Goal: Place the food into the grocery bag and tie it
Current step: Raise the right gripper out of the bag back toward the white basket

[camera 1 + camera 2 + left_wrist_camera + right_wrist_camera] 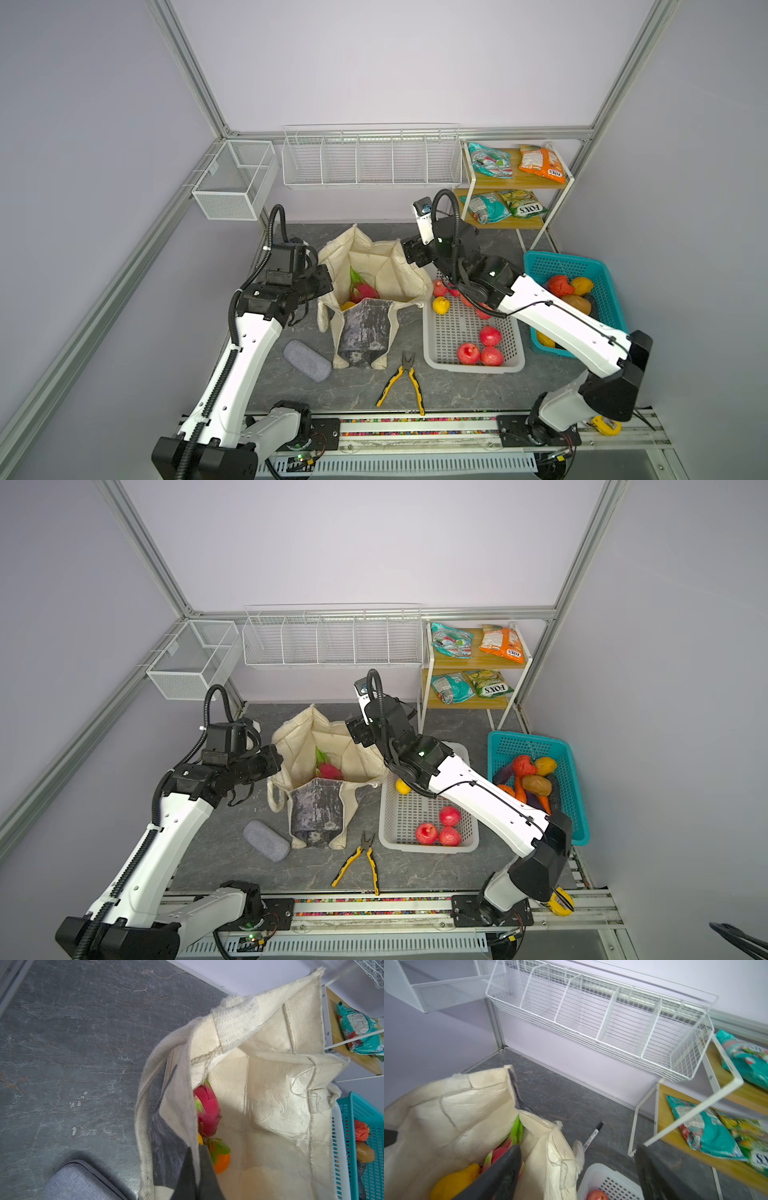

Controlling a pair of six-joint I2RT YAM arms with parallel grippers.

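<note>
The left gripper (327, 283) is closed on the left rim of the grocery bag (376, 266), the cloth edge pinched between its jaws. The right gripper (410, 253) is held wide open over the right rim — nothing is grasped. The bag is stood upright on the desk (457, 388), mouth upward, dark panel facing the near edge. Inside, a dragon fruit (363, 292) is laid, green tip pointing to the far edge — an orange (223, 1162) beside it.
</note>
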